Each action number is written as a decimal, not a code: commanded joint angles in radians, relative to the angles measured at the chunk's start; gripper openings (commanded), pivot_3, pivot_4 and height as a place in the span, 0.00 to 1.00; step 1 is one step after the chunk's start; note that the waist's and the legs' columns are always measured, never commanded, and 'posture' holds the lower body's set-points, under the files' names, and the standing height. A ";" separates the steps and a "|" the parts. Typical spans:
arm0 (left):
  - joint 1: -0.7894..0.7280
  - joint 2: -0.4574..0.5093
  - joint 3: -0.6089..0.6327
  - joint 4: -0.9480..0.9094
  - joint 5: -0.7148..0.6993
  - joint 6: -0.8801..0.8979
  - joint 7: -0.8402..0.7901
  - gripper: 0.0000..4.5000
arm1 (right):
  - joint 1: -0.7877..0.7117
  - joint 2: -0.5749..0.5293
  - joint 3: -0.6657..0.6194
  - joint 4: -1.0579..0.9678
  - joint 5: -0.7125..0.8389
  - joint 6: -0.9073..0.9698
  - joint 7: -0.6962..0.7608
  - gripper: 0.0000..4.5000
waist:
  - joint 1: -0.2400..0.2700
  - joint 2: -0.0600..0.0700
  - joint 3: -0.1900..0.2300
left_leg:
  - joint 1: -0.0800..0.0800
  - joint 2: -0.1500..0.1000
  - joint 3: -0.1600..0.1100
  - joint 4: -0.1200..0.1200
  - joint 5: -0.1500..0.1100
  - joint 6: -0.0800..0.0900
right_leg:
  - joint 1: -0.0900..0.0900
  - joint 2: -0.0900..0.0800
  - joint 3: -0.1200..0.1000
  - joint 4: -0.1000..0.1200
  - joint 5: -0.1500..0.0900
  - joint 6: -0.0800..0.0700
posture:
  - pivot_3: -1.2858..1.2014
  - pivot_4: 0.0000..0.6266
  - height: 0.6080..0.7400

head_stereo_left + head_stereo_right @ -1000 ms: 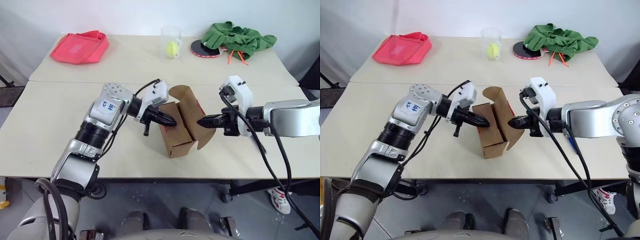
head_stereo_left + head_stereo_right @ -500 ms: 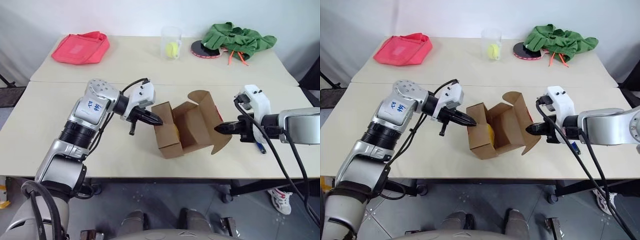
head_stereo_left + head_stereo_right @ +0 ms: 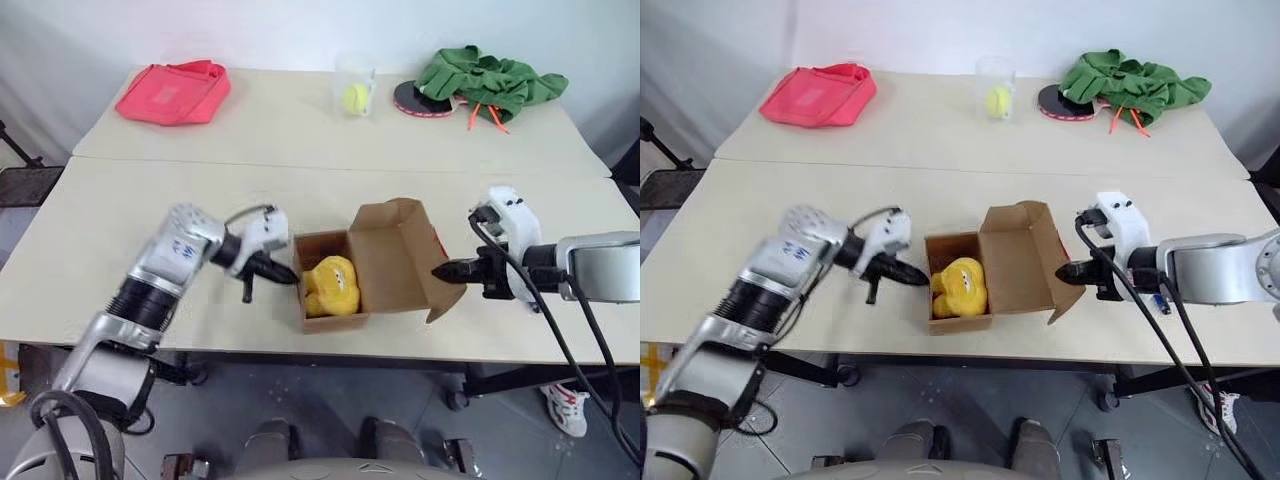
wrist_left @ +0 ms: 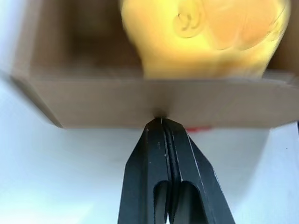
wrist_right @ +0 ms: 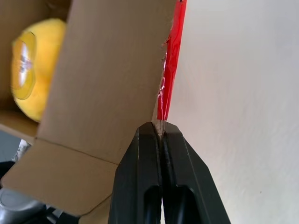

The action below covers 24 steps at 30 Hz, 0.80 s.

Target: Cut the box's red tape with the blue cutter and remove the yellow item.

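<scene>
You get bright, even, diffuse light over the pale table (image 3: 300,180) with only faint soft shadows and no harsh glare, while up close the yellow item (image 4: 205,37) smears into blur and the box (image 5: 112,79) flap stays fairly crisp.

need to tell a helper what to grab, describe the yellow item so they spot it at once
On the near table, close to its front edge, an open brown cardboard box lies between the robot's two arms. The yellow item sits inside its open compartment: lumpy, soft-looking and bright yellow. The other yellow thing, a smooth ball, is in a clear cup at the far table's back.
</scene>
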 commanded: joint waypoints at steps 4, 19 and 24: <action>-0.045 -0.060 0.018 0.040 0.008 -0.037 0.052 0.00 | 0.032 -0.004 -0.042 -0.030 0.007 -0.023 0.014 0.01 | -0.001 0.000 0.000 | 0.000 -0.001 0.001 -0.001 0.000 0.000 | 0.000 0.000 -0.002 -0.001 0.000 0.000 | 0.52 0.24 1.00; -0.140 -0.114 0.006 0.220 0.044 -0.142 0.010 0.00 | 0.135 0.133 -0.016 -0.064 -0.448 -0.034 0.139 0.11 | -0.007 0.000 0.000 | 0.001 -0.002 0.009 -0.002 0.000 0.000 | 0.000 0.001 -0.001 -0.002 0.000 0.001 | 0.52 0.24 1.00; -0.149 -0.109 0.011 0.231 0.053 -0.147 -0.005 0.00 | 0.117 0.163 -0.039 -0.086 -0.578 -0.013 0.253 0.46 | -0.007 0.000 0.000 | 0.000 -0.002 0.010 -0.002 0.000 0.000 | 0.000 0.002 -0.001 -0.002 0.000 0.001 | 0.52 0.24 1.00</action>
